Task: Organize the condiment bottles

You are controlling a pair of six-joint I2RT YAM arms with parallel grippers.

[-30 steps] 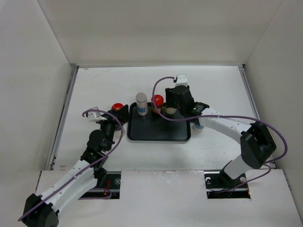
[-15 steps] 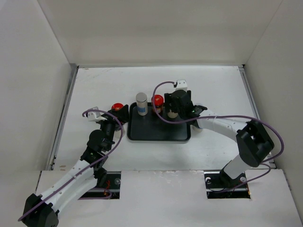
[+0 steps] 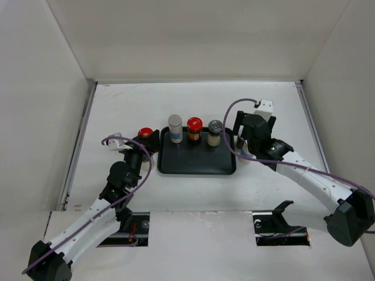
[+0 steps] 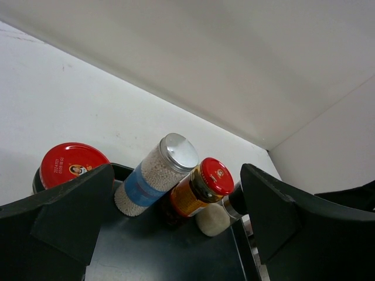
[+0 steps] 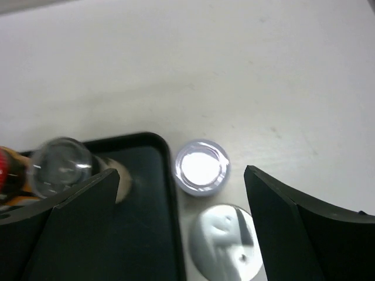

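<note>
Three of the condiment bottles stand upright in a row along the far side of the tray (image 3: pixel 196 168): a silver-lid jar (image 3: pixel 175 129), a red-lid jar (image 3: pixel 194 129) and a dark-lid shaker (image 3: pixel 215 133). The near side of the tray is bare. That much looks done; roughly half the work seems left.

At least three bottles are on the surface outside the tray. A low red jar (image 4: pixel 70 165) sits just outside one finger of the left pincer (image 4: pixel 177 172), beside the tray's rim. A silver-capped bottle (image 5: pixel 202 165) stands under the right pincer (image 5: pixel 181 171), nearly between its fingers. A second capped shaker (image 5: pixel 225 237) sits closer to its wrist.

Both pincers are spread wide, pinching nothing.
</note>
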